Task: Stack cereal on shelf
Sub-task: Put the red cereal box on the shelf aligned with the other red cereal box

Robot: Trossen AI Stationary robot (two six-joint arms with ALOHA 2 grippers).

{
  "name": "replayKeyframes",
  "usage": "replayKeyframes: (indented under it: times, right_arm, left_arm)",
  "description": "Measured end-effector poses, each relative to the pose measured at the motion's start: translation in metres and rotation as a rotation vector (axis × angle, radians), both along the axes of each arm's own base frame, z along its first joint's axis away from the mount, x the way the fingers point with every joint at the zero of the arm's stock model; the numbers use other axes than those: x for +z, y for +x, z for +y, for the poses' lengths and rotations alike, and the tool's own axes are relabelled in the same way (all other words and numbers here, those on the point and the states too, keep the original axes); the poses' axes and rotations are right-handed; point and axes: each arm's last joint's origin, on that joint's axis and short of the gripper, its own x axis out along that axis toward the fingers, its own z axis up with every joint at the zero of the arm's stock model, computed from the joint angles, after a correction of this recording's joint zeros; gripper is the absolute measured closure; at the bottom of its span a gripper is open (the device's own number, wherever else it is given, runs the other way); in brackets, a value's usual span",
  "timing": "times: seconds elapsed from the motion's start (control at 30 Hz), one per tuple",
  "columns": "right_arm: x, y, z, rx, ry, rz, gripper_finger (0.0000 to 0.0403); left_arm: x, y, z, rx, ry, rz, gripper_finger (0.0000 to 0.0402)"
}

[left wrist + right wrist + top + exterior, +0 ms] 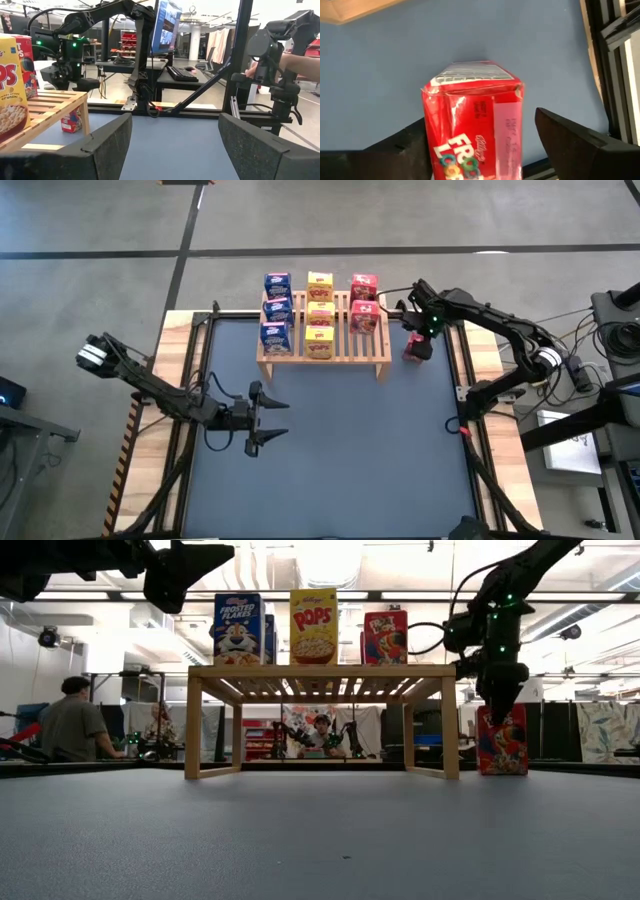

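The wooden slatted shelf [345, 340] stands at the table's far middle. On it stand three blue boxes [276, 310], three yellow boxes [320, 313] and two red boxes [364, 302], each colour in its own row. Another red box [502, 740] stands upright on its bottom on the mat, right of the shelf. My right gripper [420, 335] is open just above it, pointing down, with a finger on either side of the box's top [475, 80]. My left gripper [286, 420] is open and empty over the mat's near left part. My right gripper comes at the red box from above, with its fingers at the two broad faces near the top. One finger [410, 145] lies close along the box's face, and I cannot tell whether it touches. A gap shows between the other finger [570, 145] and the box.
Free blue mat [350, 450] lies in front of the shelf. Black frame rails [465, 370] run along the mat's left and right edges. People sit in the room beyond the far edge [75, 725].
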Motion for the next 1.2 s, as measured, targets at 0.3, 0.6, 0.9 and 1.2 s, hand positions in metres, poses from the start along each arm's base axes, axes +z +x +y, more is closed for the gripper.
replayKeyframes:
  times: [0.3,0.6,0.9,1.2]
  right_arm:
    - [-0.001,0.000,0.000,0.000,0.011,0.009,0.0183]
    - [0.025,0.002,-0.002,-0.028,-0.036,-0.033,0.0243]
    - [0.063,-0.002,0.003,-0.038,-0.015,-0.022,0.0274]
    - [0.130,-0.010,0.020,-0.057,0.068,-0.120,0.0272]
  left_arm:
    - [-0.001,0.000,0.000,0.000,0.003,0.006,0.0121]
    - [-0.001,0.000,0.000,0.000,-0.002,0.005,0.0121]
    - [0.000,0.000,0.000,0.000,-0.002,0.005,0.0121]
    - [0.000,0.000,0.000,0.000,-0.003,0.004,0.0121]
